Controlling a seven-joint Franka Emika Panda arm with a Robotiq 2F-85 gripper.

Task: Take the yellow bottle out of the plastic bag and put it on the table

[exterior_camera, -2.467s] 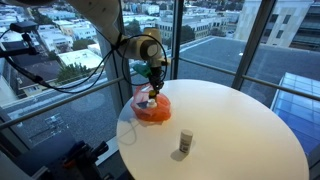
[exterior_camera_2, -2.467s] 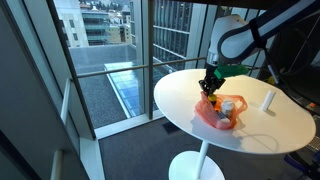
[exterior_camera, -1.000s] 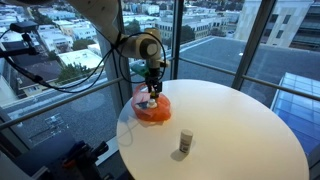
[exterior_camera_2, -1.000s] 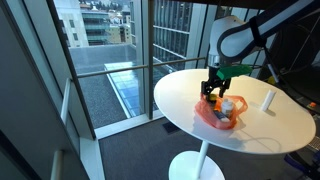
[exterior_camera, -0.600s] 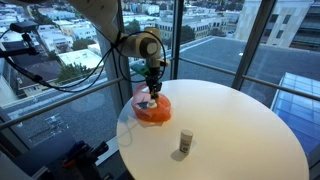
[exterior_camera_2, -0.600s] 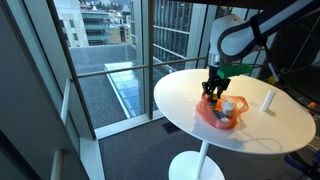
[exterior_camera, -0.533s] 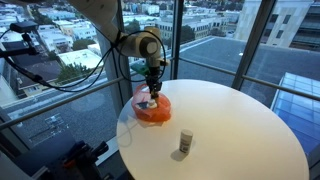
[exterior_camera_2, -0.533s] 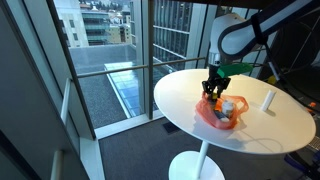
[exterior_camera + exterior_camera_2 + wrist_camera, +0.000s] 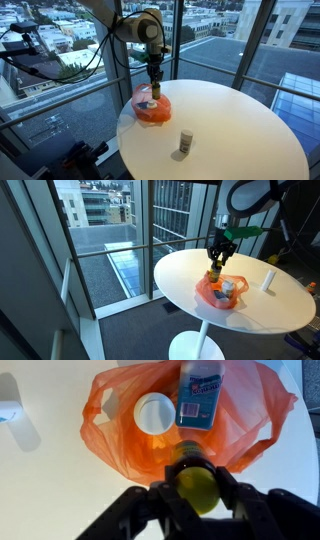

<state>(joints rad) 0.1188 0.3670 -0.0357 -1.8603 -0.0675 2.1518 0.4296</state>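
Observation:
My gripper [image 9: 197, 500] is shut on the yellow bottle [image 9: 197, 486], one finger on each side of its yellow top. It holds the bottle upright just above the orange plastic bag [image 9: 115, 435], which lies open on the white round table [image 9: 50, 490]. In both exterior views the gripper [image 9: 155, 80] [image 9: 219, 258] hangs over the bag [image 9: 152, 110] [image 9: 222, 294] with the bottle [image 9: 155, 92] [image 9: 215, 277] below it, its lower end near the bag's opening.
A white-capped jar [image 9: 155, 412] and a blue-labelled pack [image 9: 201, 395] lie in the bag. A small white bottle [image 9: 186, 143] [image 9: 267, 280] stands on the table [image 9: 240, 120] away from the bag. Glass walls and a railing surround the table.
The arm has risen, lifting the gripper and the yellow bottle up from inside the bag. The bag and the white bottle have not moved.

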